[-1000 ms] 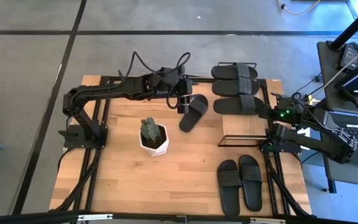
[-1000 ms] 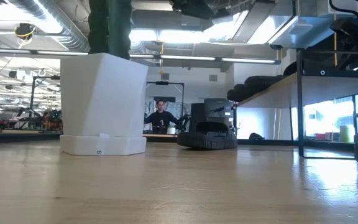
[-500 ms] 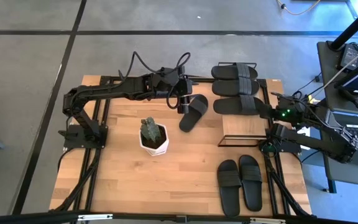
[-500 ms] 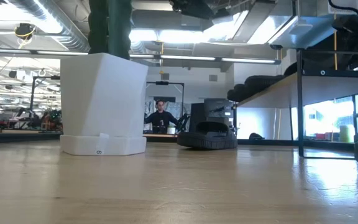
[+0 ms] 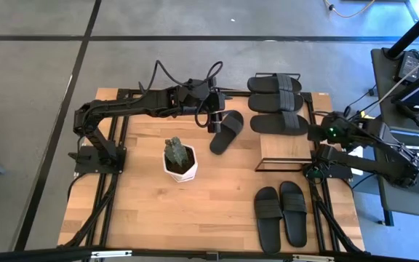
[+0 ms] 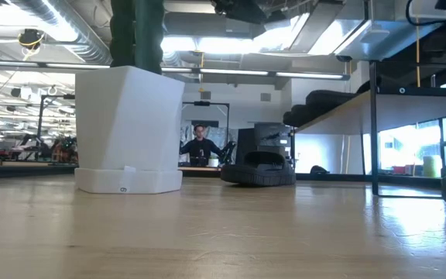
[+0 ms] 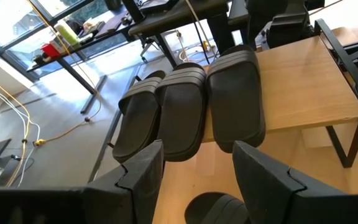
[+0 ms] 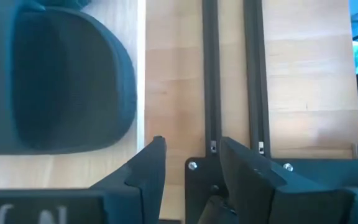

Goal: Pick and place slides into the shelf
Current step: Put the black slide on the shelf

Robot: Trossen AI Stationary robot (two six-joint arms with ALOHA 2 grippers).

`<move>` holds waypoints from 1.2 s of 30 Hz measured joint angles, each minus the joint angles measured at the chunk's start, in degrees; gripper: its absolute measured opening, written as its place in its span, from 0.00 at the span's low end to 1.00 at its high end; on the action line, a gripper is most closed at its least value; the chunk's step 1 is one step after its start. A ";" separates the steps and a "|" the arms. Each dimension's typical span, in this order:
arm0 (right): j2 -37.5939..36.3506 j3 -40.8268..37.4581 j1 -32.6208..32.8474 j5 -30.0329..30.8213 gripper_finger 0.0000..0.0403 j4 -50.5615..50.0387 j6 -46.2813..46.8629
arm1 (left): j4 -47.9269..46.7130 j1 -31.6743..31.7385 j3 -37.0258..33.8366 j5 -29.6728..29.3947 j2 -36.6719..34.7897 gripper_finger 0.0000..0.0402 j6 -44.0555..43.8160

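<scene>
Three matte black slides [image 5: 275, 102] lie side by side on the shelf [image 5: 289, 145]. The left gripper [image 5: 214, 121], fingers spread, hovers beside a fourth slide [image 5: 226, 132]. The right gripper [image 8: 188, 163], by the shelf's edge, shows parted, empty fingers only in its wrist view

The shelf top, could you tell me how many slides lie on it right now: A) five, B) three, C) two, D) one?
B: in the left wrist view three slides lie side by side on the shelf board; of the others, one lies by the left hand and two near the table's front edge.
</scene>
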 joint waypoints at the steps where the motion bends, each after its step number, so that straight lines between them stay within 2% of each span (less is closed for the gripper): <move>1: 0.01 0.61 0.00 0.02 0.38 -0.01 -0.56 | 0.02 0.00 0.00 -0.02 0.00 0.46 0.00; 8: -0.04 8.34 -0.02 2.00 0.38 0.73 -6.66 | 0.02 0.00 0.00 -0.24 0.00 0.46 -0.04; 14: -0.02 13.65 -0.02 0.65 0.38 14.80 -17.46 | 0.01 -0.59 0.00 -0.28 0.00 0.46 -0.15; 18: -0.02 15.99 -0.02 -6.84 0.38 27.95 -24.56 | 0.00 -1.38 0.00 -0.28 0.00 0.46 -0.04; 22: -0.04 17.04 0.00 -14.81 0.38 35.03 -29.28 | 0.00 -2.23 0.00 -0.26 0.00 0.46 -0.04; 29: -0.04 17.06 0.02 -15.51 0.38 35.76 -30.61 | -1.70 -3.16 0.00 -0.25 0.00 0.46 -0.15; 36: -0.15 17.04 0.02 -15.51 0.38 35.23 -32.39 | -9.68 -3.10 0.07 -0.28 2.99 0.46 1.13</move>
